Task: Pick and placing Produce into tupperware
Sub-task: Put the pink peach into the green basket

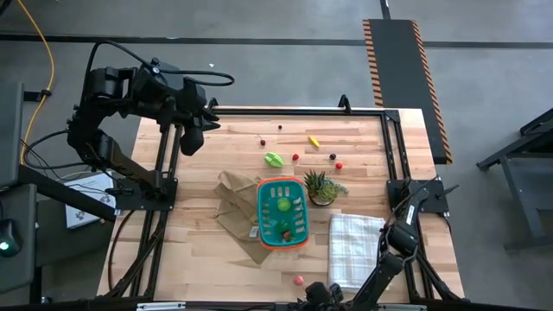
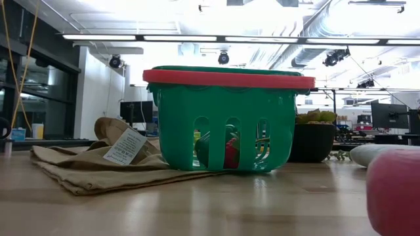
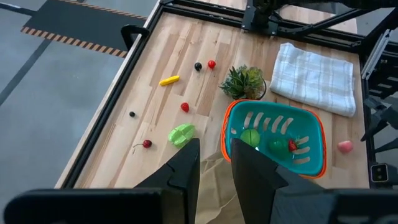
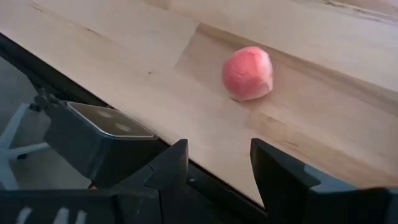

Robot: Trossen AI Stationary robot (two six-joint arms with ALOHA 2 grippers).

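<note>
1. Produce: a few pieces already in the basket (image 1: 282,213); the rest loose on the table (image 1: 216,147) beyond it, including a leafy green piece (image 1: 273,159), a yellow piece (image 1: 314,141) and red balls. A pink ball (image 4: 248,73) sits at the near edge.
2. Handling, my guess: light hard plastic, round ones roll. Pinch across the middle.
3. My left gripper (image 3: 214,168): narrow gap, empty, raised over the table's far-left corner.
4. My right gripper (image 4: 219,163): apart, empty, near the pink ball.

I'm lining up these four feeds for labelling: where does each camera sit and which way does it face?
High: overhead, straight down on the table; both arms show.
Low: table height, level at the tupperware; no arm shows.
Left wrist: raised, looking across the table; left gripper below.
Right wrist: at the table edge, on a pink ball; right gripper.
Shared: high and left wrist both show the tupperware.
</note>
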